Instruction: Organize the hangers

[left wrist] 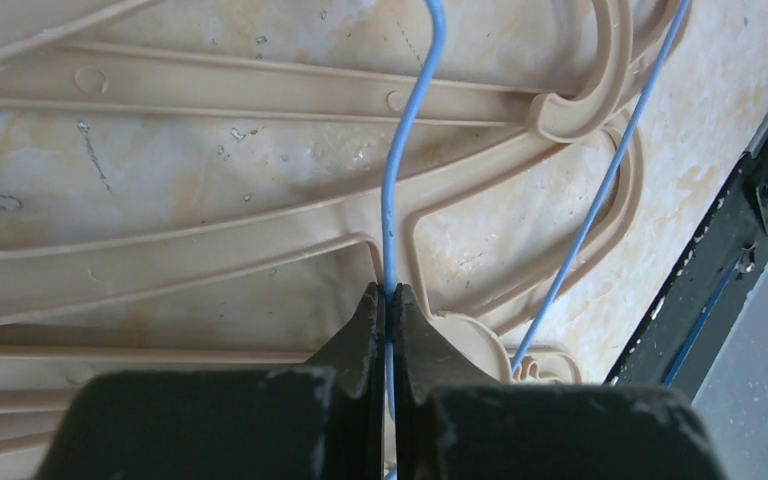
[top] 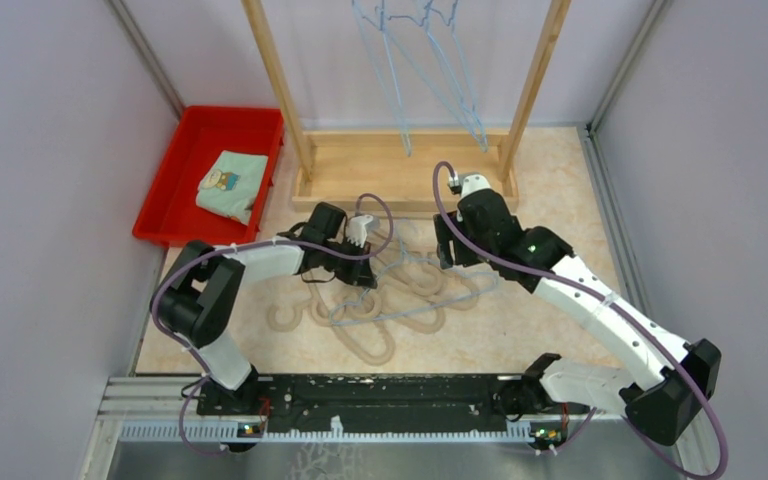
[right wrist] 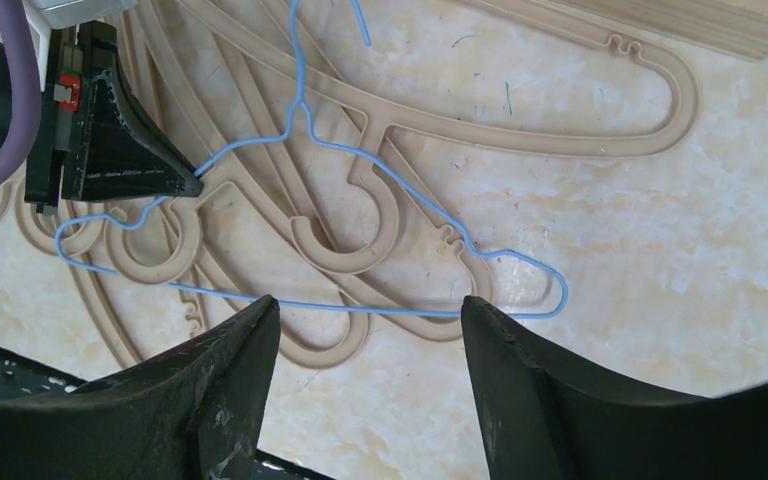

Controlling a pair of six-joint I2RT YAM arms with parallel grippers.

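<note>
Several beige hangers [top: 380, 335] lie tangled on the marble tabletop, with one light-blue wire hanger [top: 415, 290] on top of them. My left gripper [left wrist: 390, 295] is shut on that blue hanger's wire [left wrist: 389, 200], pinching it between both fingertips just above a beige hanger [left wrist: 210, 90]. In the right wrist view, the left gripper [right wrist: 198, 185] holds the wire hanger [right wrist: 298, 125] on its left shoulder. My right gripper [right wrist: 370, 305] hovers open over the hanger's bottom bar, touching nothing. More blue wire hangers [top: 430, 70] hang on the wooden rack [top: 400, 170].
A red bin [top: 175, 190] holding a folded green cloth [top: 232, 182] sits at the back left. The rack's base tray spans the back centre. Grey walls close in both sides, and a black rail runs along the near edge [top: 380, 395].
</note>
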